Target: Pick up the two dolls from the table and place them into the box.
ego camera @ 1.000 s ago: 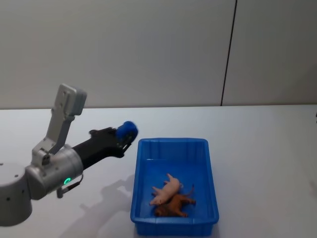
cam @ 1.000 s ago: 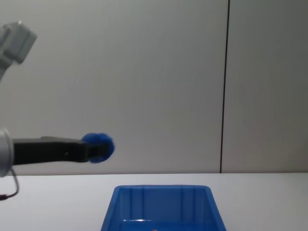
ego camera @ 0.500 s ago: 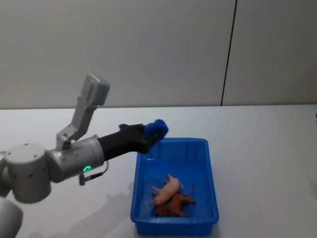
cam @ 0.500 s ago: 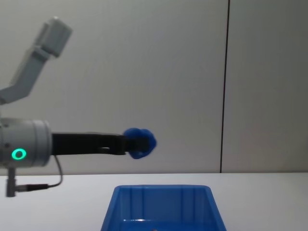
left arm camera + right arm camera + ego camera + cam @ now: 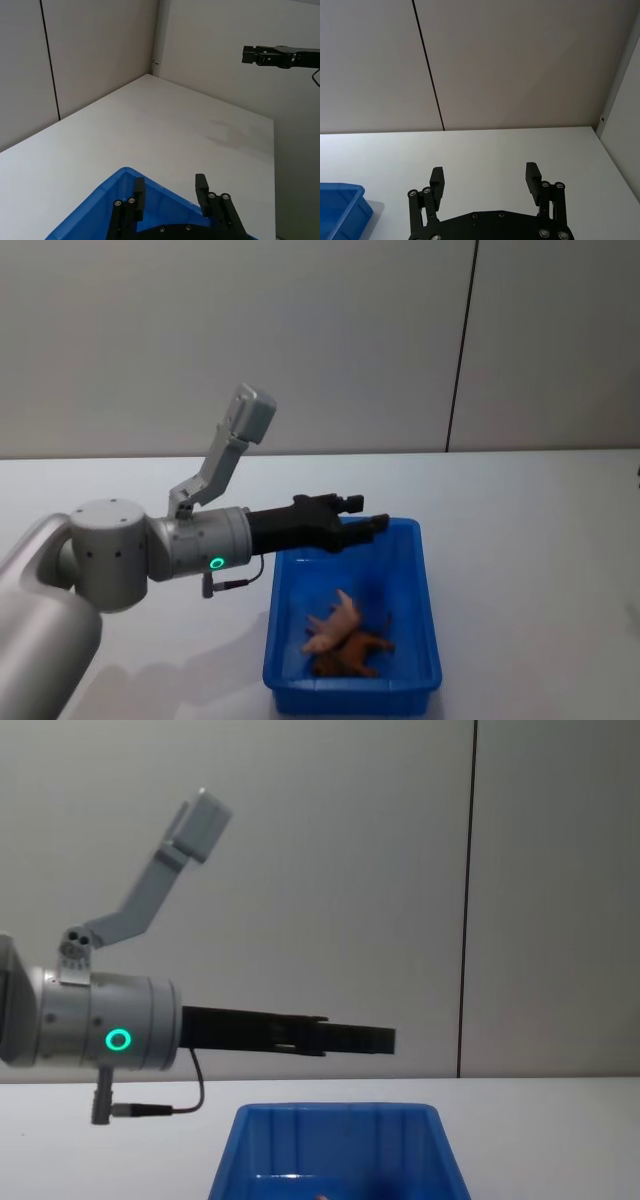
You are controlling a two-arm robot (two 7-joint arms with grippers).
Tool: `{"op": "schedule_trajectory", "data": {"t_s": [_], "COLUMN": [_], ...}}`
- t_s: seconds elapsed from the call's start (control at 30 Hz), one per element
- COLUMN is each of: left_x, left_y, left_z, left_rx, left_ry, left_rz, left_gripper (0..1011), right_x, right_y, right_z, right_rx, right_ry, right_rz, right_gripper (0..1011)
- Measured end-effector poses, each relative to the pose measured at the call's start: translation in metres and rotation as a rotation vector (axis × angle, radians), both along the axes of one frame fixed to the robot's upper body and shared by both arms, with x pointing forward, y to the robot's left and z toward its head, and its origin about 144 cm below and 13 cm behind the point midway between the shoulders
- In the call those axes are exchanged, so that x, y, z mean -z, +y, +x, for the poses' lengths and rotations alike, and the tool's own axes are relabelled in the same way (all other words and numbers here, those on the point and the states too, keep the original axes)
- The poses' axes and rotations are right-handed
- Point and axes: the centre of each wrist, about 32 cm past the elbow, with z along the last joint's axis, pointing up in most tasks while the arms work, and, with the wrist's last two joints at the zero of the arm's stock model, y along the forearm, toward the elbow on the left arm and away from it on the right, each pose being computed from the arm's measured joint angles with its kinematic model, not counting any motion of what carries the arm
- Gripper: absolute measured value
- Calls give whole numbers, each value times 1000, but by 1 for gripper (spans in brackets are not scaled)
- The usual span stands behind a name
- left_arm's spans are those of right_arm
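Dolls, pink (image 5: 335,625) and brown (image 5: 350,652), lie in the box (image 5: 418,570). My left end effector (image 5: 364,520), blue lump gone from it, now hangs spread and empty over the far rim. That drop should finish the job.

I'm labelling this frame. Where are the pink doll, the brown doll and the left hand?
pink doll (image 5: 335,625), head view, on its body inside the box.
brown doll (image 5: 352,651), head view, on its back.
left hand (image 5: 364,516), head view, between its open fingertips.

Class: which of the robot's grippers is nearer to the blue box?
Left. The left gripper hangs open over the box's far end; the right gripper is off beside it, over the table.
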Motion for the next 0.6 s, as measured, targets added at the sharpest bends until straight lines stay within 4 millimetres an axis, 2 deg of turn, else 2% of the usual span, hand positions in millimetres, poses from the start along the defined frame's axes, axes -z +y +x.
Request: {"op": "schedule_trajectory", "data": {"t_s": [0.03, 0.2, 0.23, 0.4, 0.43, 0.6], "left_x": [0, 0, -1, -3, -3, -5], "left_y": [-1, -3, -3, -2, -2, 1], "left_z": [1, 4, 3, -1, -2, -11], "left_rx": [4, 13, 9, -19, -26, -80], "left_ry": [2, 4, 0, -21, -25, -61], "left_rz": [0, -1, -1, -3, -3, -5], "left_gripper": [597, 746, 810, 926, 977, 1001], "right_x": [0, 0, 0, 0, 0, 0], "right_y": [0, 0, 0, 0, 0, 0], "right_z": [0, 0, 0, 0, 0, 0], "right_rx": [0, 0, 0, 0, 0, 0], "right_ry": [0, 0, 0, 0, 0, 0], "right_rz": [0, 0, 0, 0, 0, 0], "right_gripper": [1001, 1001, 1001, 1001, 1001, 1001]}}
